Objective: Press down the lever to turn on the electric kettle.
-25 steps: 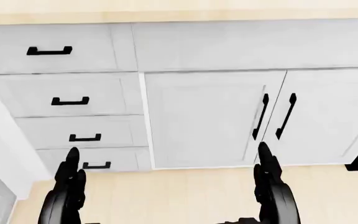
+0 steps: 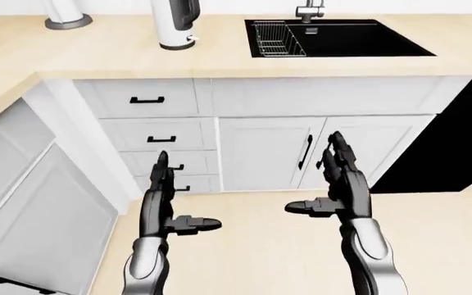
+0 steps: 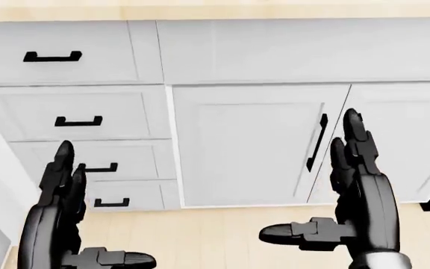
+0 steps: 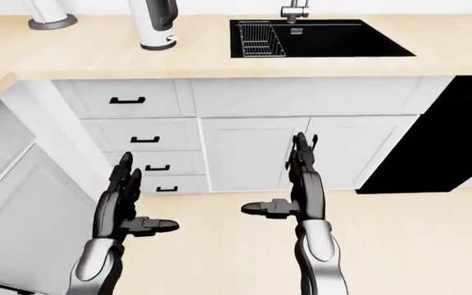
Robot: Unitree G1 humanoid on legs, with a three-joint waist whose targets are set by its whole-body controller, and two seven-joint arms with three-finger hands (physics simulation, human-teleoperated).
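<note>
Both hands are floating low over the wood floor (image 2: 252, 246), nothing in either one. Left robot hand (image 2: 160, 200) is standing released, fingers stretched up and thumb poking out toward the middle of the left-eye view. Right robot hand (image 2: 344, 181) is doing the same, mirrored, fingers straight and thumb pointing inward, riding a bit higher in the view than the left.

Beyond the hands the white cabinet face is filling the head view: drawer stack (image 3: 81, 120) with black pulls sitting above the left hand, double doors (image 3: 245, 145) with upright black handles next to the right hand. Neither hand is touching the cabinets as far as the views are showing.

Further up, the bench (image 2: 220, 58) is running across the top of the eye views, black sink (image 2: 342, 40) set in toward the right, dish rack (image 2: 279, 38) sitting in its left end.

Electric kettle (image 2: 176, 24) is standing upright on the bench at upper left in the left-eye view, top cropped by the frame edge, dark handle running vertical. Lever not made out at this size. Kettle is lying up and away from both hands, well apart, nearly straight above the left hand and left of the sink, so the left arm is looking like the nearer one for the reach
</note>
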